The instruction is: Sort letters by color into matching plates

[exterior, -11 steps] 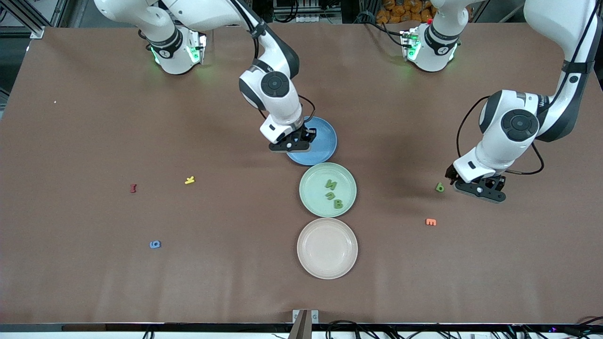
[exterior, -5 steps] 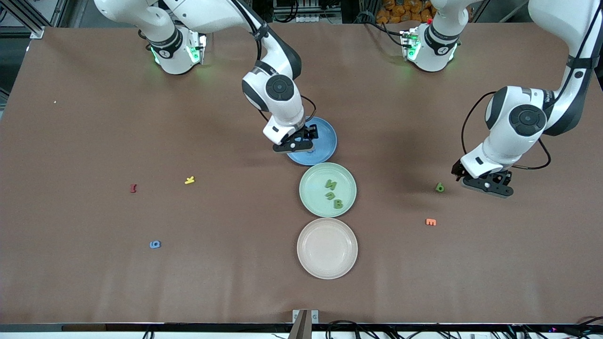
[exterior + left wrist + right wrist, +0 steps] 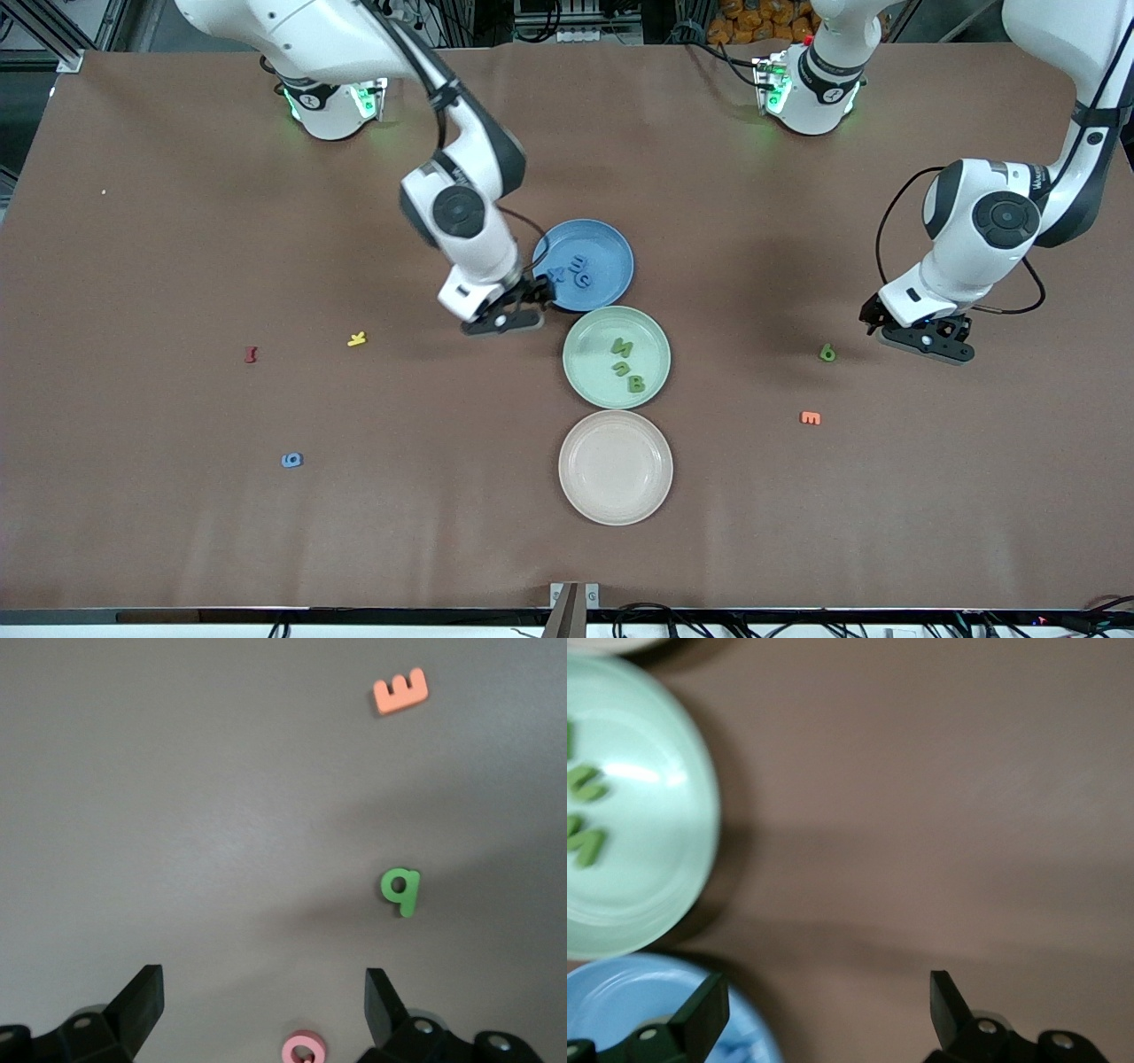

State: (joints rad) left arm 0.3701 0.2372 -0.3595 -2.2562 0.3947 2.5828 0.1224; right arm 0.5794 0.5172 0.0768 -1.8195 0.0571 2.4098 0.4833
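Table: brown, flat, matte; loose pieces scattered toward both ends.

Blue plate: farthest of three plates in a row at table centre. Holds three blue letters. Rigid, shallow, low rim; no need to lift.

Green plate: just beside the blue plate, nearer the front camera. Holds three green letters. Cream plate nearest the camera, bare.

Right gripper: over bare table just beside the blue plate's rim, toward the right arm's end. Jaws wide apart, nothing between them.

Left gripper: well above the table at the left arm's end, near the green 6. Jaws spread wide, nothing held.

Remaining task pieces:
- Green 6: flat on the table, near the left gripper, well apart from the green plate.
- Blue 6: flat on the table toward the right arm's end, well apart from the blue plate.

Non-task pieces: orange E, yellow piece, red piece, pink ring under the left gripper.

Handling, judged: foam, very light, soft, slightly compressible, not fragile. Thin profile; easily pushed aside by a fingertip. Descend to table level, straddle the narrowest width, close on opposing outer edges. Light force sufficient. Release low over the plate to prevent bounce.
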